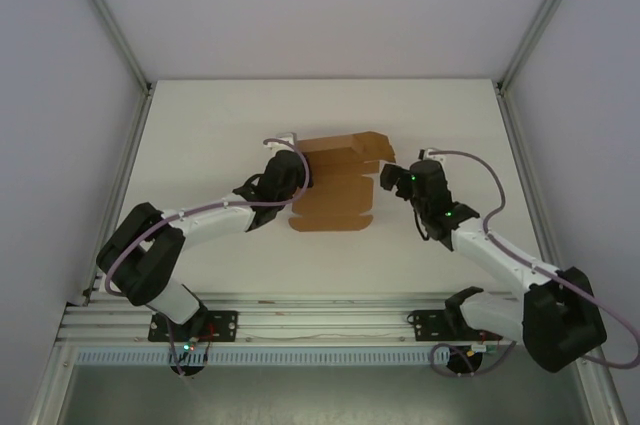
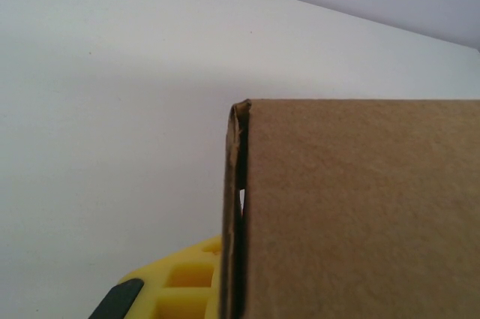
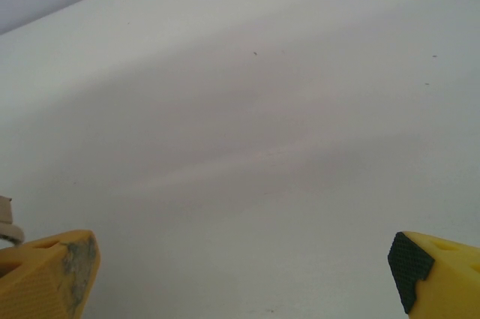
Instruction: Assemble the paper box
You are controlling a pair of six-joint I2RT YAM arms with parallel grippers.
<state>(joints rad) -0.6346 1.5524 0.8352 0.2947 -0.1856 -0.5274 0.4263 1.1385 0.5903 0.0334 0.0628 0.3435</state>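
The paper box [image 1: 335, 185] is a brown cardboard piece, partly folded, lying mid-table with flaps along its far and right edges. My left gripper [image 1: 300, 173] is shut on its left edge. In the left wrist view a doubled cardboard fold [image 2: 360, 214] stands upright in the left gripper [image 2: 236, 289]; one yellow finger [image 2: 180, 281] shows to its left and the other is hidden behind the sheet. My right gripper [image 1: 392, 181] hovers just right of the box. Its fingers [image 3: 45, 274] are spread wide, so the right gripper [image 3: 244, 281] is open with bare table between them.
The white table [image 1: 220, 125] is walled at the back and on both sides by grey panels and metal posts [image 1: 525, 35]. Both arm bases sit on the rail [image 1: 320, 325] at the near edge.
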